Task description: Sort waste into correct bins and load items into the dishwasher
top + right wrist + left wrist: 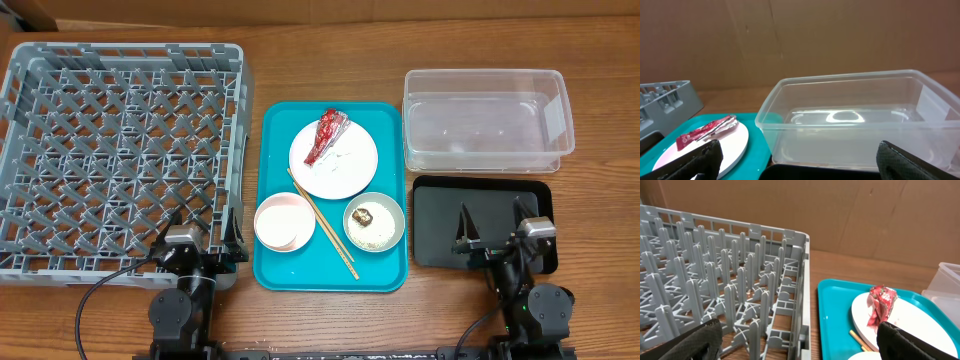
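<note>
A red wrapper lies on a round white plate on the teal tray. A pale pink bowl and a grey-green bowl holding rice and a brown lump sit in front of the plate, with two chopsticks between them. The clear tub stands at the right, the black tray in front of it. The grey dish rack is at the left. My left gripper is open and empty at the rack's near right corner. My right gripper is open and empty over the black tray. No napkin or cup shows.
Brown cardboard walls stand behind the table. The wrapper and rack show in the left wrist view. The tub and wrapper show in the right wrist view.
</note>
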Tool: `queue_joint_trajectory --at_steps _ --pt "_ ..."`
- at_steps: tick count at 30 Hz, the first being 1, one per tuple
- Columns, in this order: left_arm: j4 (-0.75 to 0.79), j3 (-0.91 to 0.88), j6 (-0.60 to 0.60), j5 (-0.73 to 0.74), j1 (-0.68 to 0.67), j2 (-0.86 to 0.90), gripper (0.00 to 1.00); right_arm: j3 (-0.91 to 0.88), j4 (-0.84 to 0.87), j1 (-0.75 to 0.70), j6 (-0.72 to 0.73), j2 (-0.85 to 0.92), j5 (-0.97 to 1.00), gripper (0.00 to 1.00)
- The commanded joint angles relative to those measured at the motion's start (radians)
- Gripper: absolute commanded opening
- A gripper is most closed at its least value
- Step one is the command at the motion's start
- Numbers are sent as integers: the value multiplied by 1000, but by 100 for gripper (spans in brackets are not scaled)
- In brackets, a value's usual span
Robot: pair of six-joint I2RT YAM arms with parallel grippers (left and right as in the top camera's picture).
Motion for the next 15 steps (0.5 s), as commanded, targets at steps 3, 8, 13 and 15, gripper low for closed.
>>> queue_joint_trajectory --at_steps 3,8,13,15 --pt "-119 104 -37 31 -5 14 100 88 -116 5 26 29 6 100" --pt "-301 307 -36 23 -4 164 100 259 -243 5 58 151 6 100" --pt "-506 539 -32 19 -4 407 100 470 -370 5 74 369 -27 100" --pt "-591 635 -32 19 -4 505 100 556 -436 5 74 469 -33 100"
